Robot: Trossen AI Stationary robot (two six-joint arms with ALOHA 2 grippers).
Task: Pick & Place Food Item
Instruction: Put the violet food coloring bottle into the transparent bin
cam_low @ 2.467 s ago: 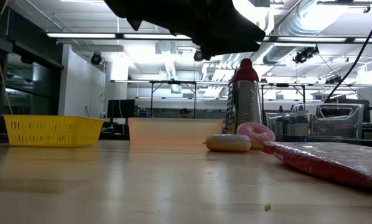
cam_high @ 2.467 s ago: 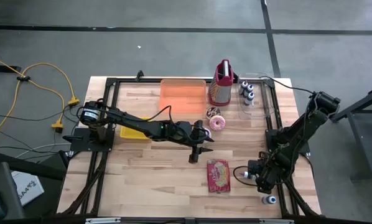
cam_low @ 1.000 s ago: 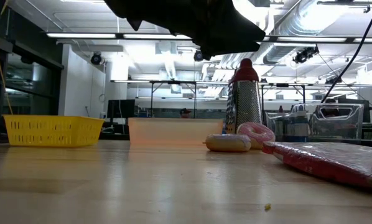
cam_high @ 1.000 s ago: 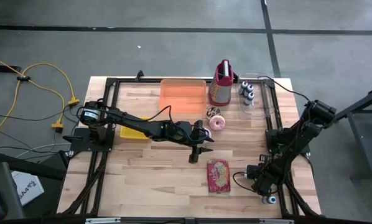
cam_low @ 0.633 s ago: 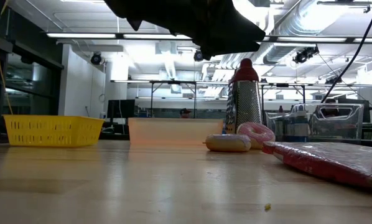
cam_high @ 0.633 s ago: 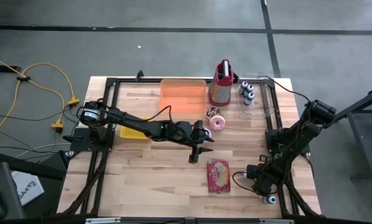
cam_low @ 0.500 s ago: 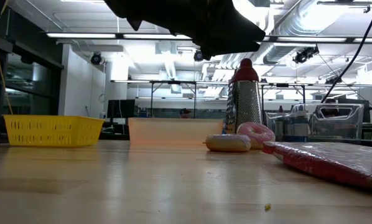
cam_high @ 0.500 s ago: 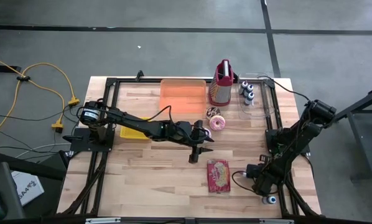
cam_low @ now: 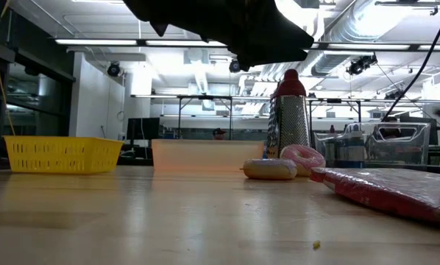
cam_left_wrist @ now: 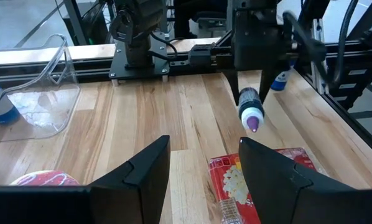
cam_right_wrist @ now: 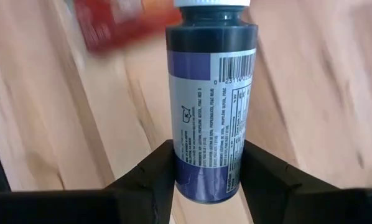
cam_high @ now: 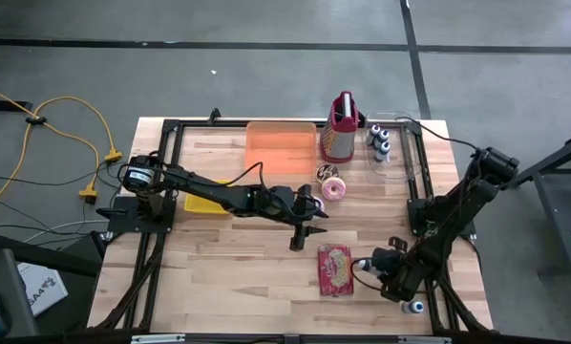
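The tabletop is pale wooden planking inside a black metal frame, standing on a grey concrete floor crossed by a yellow cable; level across it, the room behind shows strip lights, ceiling ducts and racks. The right tool hangs above the planks just beside the red snack packet, its fingers clamped on the sides of a small dark-blue bottle with a white cap, held off the wood. The bottle's white label carries a barcode and lines of small print too fine to read. A second such bottle stands on the planks close to that tool. The left tool hovers over the middle of the tabletop, its fingers spread apart around nothing, the red packet just beyond them. Farther from it lie a pink-iced doughnut touching a plainer one, an orange tray, a metal grater with a red handle, a yellow basket and a clear tub holding more bottles.
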